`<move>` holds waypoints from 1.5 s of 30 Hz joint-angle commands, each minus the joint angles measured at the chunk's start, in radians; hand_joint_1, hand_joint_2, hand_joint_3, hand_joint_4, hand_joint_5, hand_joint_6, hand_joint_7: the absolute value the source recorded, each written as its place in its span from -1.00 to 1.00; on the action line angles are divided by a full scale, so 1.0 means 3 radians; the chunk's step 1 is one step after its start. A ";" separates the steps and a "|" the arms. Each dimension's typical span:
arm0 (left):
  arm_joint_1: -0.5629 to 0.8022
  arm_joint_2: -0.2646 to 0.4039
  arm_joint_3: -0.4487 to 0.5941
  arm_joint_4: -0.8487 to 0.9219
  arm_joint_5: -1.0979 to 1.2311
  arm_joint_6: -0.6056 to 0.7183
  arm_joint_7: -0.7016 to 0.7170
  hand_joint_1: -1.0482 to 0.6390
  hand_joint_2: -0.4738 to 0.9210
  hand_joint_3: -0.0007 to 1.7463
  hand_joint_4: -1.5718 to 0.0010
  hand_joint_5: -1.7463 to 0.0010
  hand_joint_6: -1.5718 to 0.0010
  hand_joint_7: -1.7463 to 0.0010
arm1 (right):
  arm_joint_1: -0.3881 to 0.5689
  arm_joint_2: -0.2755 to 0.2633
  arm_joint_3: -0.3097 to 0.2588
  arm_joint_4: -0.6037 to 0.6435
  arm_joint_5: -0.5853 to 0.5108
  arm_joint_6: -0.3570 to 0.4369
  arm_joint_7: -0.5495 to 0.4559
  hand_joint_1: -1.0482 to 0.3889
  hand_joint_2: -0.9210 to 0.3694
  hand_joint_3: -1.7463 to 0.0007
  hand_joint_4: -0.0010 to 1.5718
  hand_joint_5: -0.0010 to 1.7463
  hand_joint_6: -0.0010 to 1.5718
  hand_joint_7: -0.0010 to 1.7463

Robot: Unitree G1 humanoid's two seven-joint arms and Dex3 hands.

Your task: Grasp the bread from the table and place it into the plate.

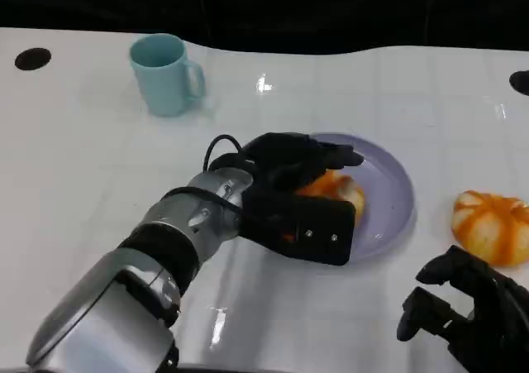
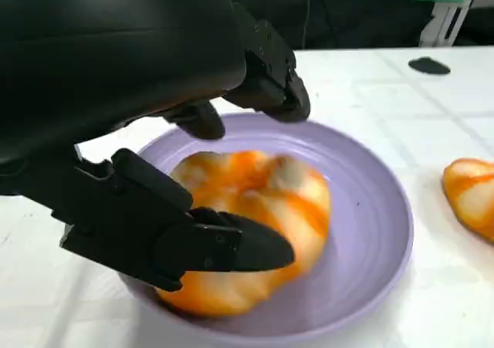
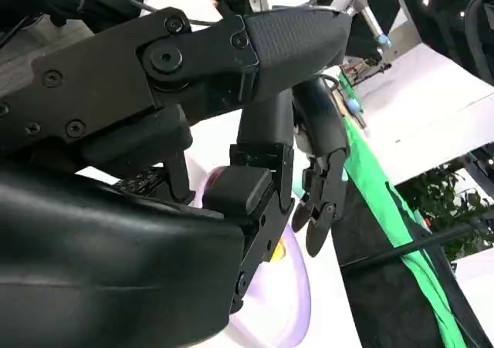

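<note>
The left hand [image 2: 177,209] has its fingers opening around the glossy orange-and-cream twisted bread roll [image 2: 258,209], which sits right under its palm inside the round lilac plastic plate [image 2: 378,232]. I'd finish opening slowly, then lift straight up so nothing drags.

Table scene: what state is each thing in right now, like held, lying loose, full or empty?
Bread: in the plate, left hand's fingers opening around it.
Plate: flat on the table, holding that bread.
Second bread: lying loose on the table, beside the plate, untouched.
Mug: upright, apart from the rest; contents not visible.
Left hand: over the plate, letting go of the bread.
Right hand: fingers curled in, holding nothing.
</note>
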 commanded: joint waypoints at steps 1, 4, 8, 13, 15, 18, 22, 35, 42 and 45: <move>-0.0091 0.0064 -0.0020 -0.0055 0.0020 0.0046 -0.0119 -0.81 1.00 -0.25 1.00 0.81 0.84 0.98 | 0.0025 -0.0033 -0.0032 -0.0047 0.0014 0.0007 -0.0026 -0.23 -1.00 0.75 -0.10 0.79 0.00 0.23; -0.0086 0.0078 -0.0023 -0.0076 0.0019 0.0048 -0.0151 -0.89 1.00 -0.19 1.00 0.86 0.85 0.99 | 0.0024 -0.0035 -0.0029 -0.0052 0.0009 0.0011 -0.0038 -0.24 -1.00 0.76 -0.09 0.79 0.01 0.24; -0.0073 0.0122 -0.0004 -0.0113 0.0000 0.0003 -0.0185 -0.95 1.00 -0.15 1.00 0.86 0.86 0.99 | 0.0021 -0.0041 -0.0032 -0.0036 0.0012 -0.0010 -0.0015 -0.24 -1.00 0.76 -0.09 0.79 0.01 0.24; 0.0090 0.0279 0.0234 -0.0332 -0.0299 -0.0279 -0.0299 -0.85 1.00 -0.23 0.95 0.81 0.79 0.96 | 0.0026 -0.0041 -0.0030 -0.0040 0.0010 -0.0008 -0.0017 -0.24 -1.00 0.76 -0.09 0.78 0.01 0.23; 0.0132 0.0303 0.0285 -0.0378 -0.0369 -0.0333 -0.0334 -0.83 1.00 -0.26 0.93 0.80 0.77 0.96 | 0.0027 -0.0043 -0.0030 -0.0046 0.0012 -0.0002 -0.0018 -0.24 -1.00 0.75 -0.09 0.78 0.01 0.22; 0.0470 0.0318 0.0812 -0.0622 -0.1157 -0.0480 -0.0838 -0.70 1.00 -0.39 0.78 0.69 0.66 0.91 | 0.0025 -0.0038 -0.0023 -0.0043 0.0001 -0.0017 -0.0018 -0.25 -1.00 0.75 -0.10 0.78 0.01 0.22; 0.0870 0.0276 0.1250 -0.1035 -0.1889 -0.0434 -0.1284 -0.55 1.00 -0.53 0.63 0.23 0.42 0.88 | 0.0021 -0.0034 -0.0026 -0.0038 0.0010 -0.0020 -0.0009 -0.24 -1.00 0.75 -0.10 0.78 0.00 0.22; 0.2147 0.0046 0.2099 -0.2646 -0.3603 0.0924 -0.1804 -0.48 1.00 -0.48 0.14 -0.83 0.18 -0.44 | 0.0016 -0.0041 -0.0022 -0.0068 0.0004 0.0019 -0.0051 -0.25 -1.00 0.79 -0.08 0.76 0.01 0.21; 0.2575 0.0047 0.2279 -0.3070 -0.3972 0.1259 -0.1958 -0.49 1.00 -0.43 0.16 -1.00 0.40 -0.84 | 0.0007 -0.0039 -0.0026 -0.0077 0.0018 0.0055 -0.0066 -0.26 -1.00 0.80 -0.06 0.76 0.03 0.20; 0.2778 0.0018 0.2335 -0.3312 -0.4161 0.1583 -0.1884 -0.46 1.00 -0.50 0.12 -1.00 0.36 -0.84 | 0.0018 -0.0040 -0.0021 -0.0103 0.0001 0.0059 -0.0084 -0.26 -1.00 0.79 -0.06 0.76 0.04 0.20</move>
